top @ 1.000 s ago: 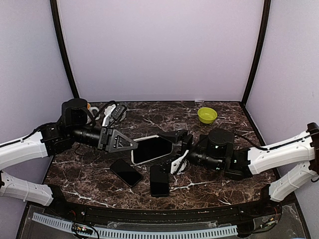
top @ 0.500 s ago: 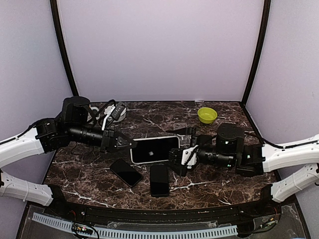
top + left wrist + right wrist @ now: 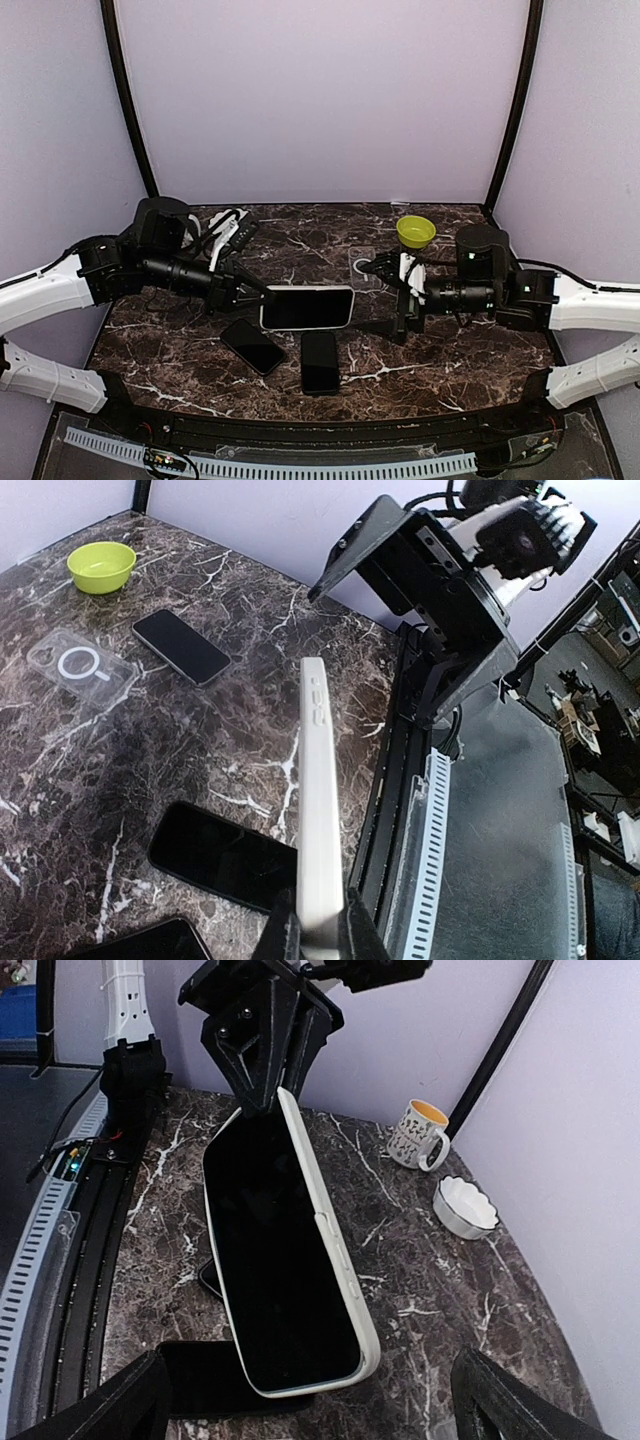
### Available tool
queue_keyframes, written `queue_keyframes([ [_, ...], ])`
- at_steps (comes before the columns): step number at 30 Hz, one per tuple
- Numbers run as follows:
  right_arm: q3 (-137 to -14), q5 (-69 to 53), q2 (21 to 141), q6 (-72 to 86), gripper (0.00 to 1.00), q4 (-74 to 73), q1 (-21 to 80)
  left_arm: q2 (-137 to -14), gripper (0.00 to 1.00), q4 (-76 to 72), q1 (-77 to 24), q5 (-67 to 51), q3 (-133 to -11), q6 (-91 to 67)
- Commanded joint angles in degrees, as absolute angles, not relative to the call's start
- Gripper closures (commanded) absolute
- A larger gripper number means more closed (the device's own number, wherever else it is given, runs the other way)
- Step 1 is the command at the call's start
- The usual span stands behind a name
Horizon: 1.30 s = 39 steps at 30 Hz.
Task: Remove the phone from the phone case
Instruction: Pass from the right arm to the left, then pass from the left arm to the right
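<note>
A phone in a white case (image 3: 308, 307) is held above the table, long side level, screen toward the top external camera. My left gripper (image 3: 254, 298) is shut on its left end. In the left wrist view the case (image 3: 316, 780) shows edge-on between my fingers (image 3: 272, 935). My right gripper (image 3: 398, 296) is open and empty, a short gap to the right of the phone's free end. In the right wrist view the phone (image 3: 285, 1250) fills the middle, with my open fingers (image 3: 110, 1400) at the bottom corners, apart from it.
Two bare black phones (image 3: 252, 346) (image 3: 320, 362) lie on the marble table under the held phone. An empty clear case (image 3: 362, 265) and a green bowl (image 3: 415, 232) sit at the back right. A mug (image 3: 420, 1132) and a white dish (image 3: 465, 1207) stand at the back left.
My right gripper has left the phone's right end, drawn back to the right and stands open. The left gripper has kept its hold and swung the phone level.
</note>
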<state>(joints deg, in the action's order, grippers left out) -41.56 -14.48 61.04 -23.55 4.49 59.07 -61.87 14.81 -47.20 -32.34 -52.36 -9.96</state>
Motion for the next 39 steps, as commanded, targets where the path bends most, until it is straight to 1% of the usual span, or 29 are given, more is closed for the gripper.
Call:
queue_keyframes([
  [1, -45.71, -25.66, 61.42, -15.33, 0.01, 0.87, 55.39, -58.42, 1.00, 9.72, -47.37, -34.30, -52.57, -1.70],
  [7, -49.92, -29.97, 65.91, -13.25, 0.01, -1.38, 54.38, -56.13, 1.00, 9.27, -47.35, -36.81, -51.62, 9.87],
  [11, -51.70, -31.63, 68.46, -13.71, 0.01, -1.35, 54.38, -55.33, 1.00, 8.21, -47.37, -39.13, -51.36, 13.03],
  [13, -52.97, -33.33, 69.47, -14.25, 0.04, -2.14, 54.40, -54.98, 1.00, 7.62, -47.36, -39.04, -51.11, 13.73],
  [18, -54.17, -36.92, 71.55, -15.51, 0.23, -2.86, 54.56, -53.45, 1.00, 5.45, -47.29, -37.85, -49.16, 15.00],
  [19, -54.11, -37.10, 71.60, -15.50, 0.28, -2.23, 54.65, -53.02, 1.00, 4.50, -47.29, -37.48, -48.88, 14.91],
  [23, -52.89, -36.96, 71.46, -14.38, 0.57, 1.75, 55.01, -52.25, 1.00, 2.11, -47.37, -36.82, -47.72, 14.20],
  [24, -52.64, -36.73, 71.50, -14.23, 0.61, 2.64, 55.20, -52.14, 1.00, 1.21, -47.33, -36.87, -47.37, 14.00],
  [35, -50.84, -33.67, 72.95, -13.24, 0.62, 8.07, 56.78, -52.11, 1.00, -2.75, -47.37, -37.98, -45.59, 11.85],
  [39, -50.12, -32.62, 73.21, -13.24, 0.55, 8.87, 56.99, -51.64, 1.00, -3.97, -47.30, -37.85, -44.79, 11.07],
])
